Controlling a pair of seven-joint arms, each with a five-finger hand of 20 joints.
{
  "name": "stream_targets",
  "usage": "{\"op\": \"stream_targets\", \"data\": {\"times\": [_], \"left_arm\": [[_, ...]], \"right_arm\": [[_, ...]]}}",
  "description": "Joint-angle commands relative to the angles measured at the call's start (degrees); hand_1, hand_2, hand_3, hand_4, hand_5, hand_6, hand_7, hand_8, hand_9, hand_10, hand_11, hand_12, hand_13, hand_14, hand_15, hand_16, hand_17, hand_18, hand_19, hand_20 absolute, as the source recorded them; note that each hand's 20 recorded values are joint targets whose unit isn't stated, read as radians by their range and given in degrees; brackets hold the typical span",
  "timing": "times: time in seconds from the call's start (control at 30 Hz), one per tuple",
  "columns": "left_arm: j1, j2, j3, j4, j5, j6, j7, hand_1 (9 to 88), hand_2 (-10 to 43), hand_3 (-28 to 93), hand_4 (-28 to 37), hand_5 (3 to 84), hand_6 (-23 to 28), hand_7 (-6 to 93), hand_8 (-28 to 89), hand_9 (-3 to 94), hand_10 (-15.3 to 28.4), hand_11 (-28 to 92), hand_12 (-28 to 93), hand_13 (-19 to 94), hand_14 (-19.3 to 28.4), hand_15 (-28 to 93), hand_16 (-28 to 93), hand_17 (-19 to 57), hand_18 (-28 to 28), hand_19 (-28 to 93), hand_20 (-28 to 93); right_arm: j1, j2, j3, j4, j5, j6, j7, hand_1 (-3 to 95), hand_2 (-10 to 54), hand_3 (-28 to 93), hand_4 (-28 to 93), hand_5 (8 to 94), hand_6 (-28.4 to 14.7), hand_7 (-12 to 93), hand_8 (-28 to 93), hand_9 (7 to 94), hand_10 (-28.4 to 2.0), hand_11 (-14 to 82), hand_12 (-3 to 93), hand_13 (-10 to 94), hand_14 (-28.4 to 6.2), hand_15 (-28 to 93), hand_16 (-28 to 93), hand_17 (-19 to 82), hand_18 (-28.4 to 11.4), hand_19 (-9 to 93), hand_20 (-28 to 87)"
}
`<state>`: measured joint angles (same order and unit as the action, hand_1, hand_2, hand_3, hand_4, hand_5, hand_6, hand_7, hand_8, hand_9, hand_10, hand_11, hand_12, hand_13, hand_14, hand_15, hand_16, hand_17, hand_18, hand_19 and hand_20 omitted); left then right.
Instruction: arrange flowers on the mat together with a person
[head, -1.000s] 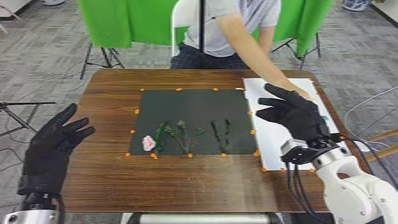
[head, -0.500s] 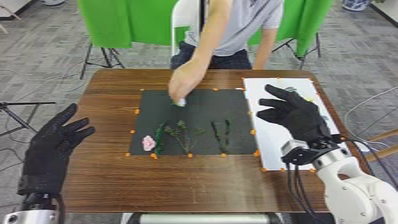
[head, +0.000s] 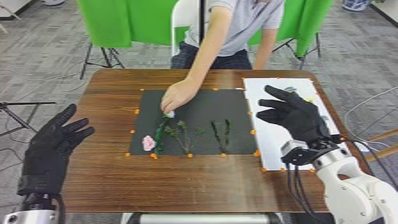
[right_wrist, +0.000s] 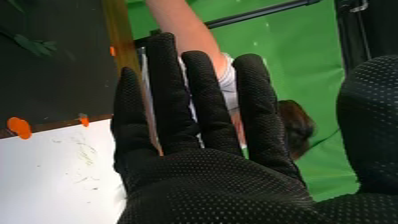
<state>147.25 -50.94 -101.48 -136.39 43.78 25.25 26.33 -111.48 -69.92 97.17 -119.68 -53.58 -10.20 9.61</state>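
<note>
In the head view my left hand (head: 60, 136) is open over the table's left side. My right hand (head: 293, 112) is open above the white sheet (head: 275, 135); in the right wrist view the right hand (right_wrist: 213, 175) has straight fingers and holds nothing. On the dark mat (head: 213, 102) lie a pink flower (head: 148, 143), a green stem (head: 160, 137) beside it, a branching leafy sprig (head: 185, 137) and two thin green stems (head: 220, 136). A person's hand (head: 180, 95) holds a small whitish flower (head: 170, 114) at the top of the green stem.
The brown table (head: 178, 185) extends around the mat, with orange markers along the mat's edges. Some small whitish and yellow items (head: 291, 89) lie on the white sheet's far part, close to my right hand's fingertips. The person's forearm crosses the table's far edge.
The person's hand has moved from the white sheet over to the mat with the whitish flower, then down toward the green stem. Both of my hands have kept still.
</note>
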Motion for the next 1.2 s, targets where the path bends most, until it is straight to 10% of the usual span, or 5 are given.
{"op": "stream_targets", "data": {"times": [0.03, 0.77, 1.2], "left_arm": [[0.4, -0.41, 0.06, -0.22, 0.02, 0.09, -0.5, 16.7, 4.6, 79, -28.3, 32.6, 5.0, 15.1, -11, 34.5, 18.2, 24, 10, 24, 26.0, 50, -9, -9.7, 21.7, 46, 10], [0.6, 0.13, 0.53, -0.24, -0.29, 0.74, 0.45, 17.3, 4.7, 79, -28.3, 32.8, 5.2, 15.0, -11, 34.5, 18.2, 24, 10, 24, 25.9, 50, -9, -9.6, 21.6, 46, 10], [0.6, 1.59, 0.78, -0.2, -0.79, 1.35, 1.49, 17.5, 4.8, 79, -28.3, 32.8, 5.2, 15.0, -11, 34.4, 18.1, 24, 10, 24, 25.8, 50, -10, -9.7, 21.6, 46, 10]], "right_arm": [[-0.3, -0.5, -0.1, -0.1, -0.9, -0.4, 0.3, 20.8, 1.0, 73, -28, 46.0, -0.8, 13, -11, 46.8, -17.9, 14.7, 16.0, 39, -18.9, 45, 13, 5, -23.5, 50, 17], [0.7, 0.8, -0.3, -0.3, -3.0, 1.5, -0.2, 20.9, 1.0, 73, -28, 46.2, -0.9, 12, -11, 46.9, -17.9, 14.7, 16.0, 39, -19.0, 46, 13, 6, -23.9, 51, 18], [2.1, 9.7, -3.6, -5.0, -29.7, 25.3, 10.3, 25.2, -0.5, 72, -27, 48.1, -1.6, 15, -11, 49.0, -18.4, 17.4, 15.6, 46, -18.4, 52, 11, 14, -26.5, 61, 19]]}}
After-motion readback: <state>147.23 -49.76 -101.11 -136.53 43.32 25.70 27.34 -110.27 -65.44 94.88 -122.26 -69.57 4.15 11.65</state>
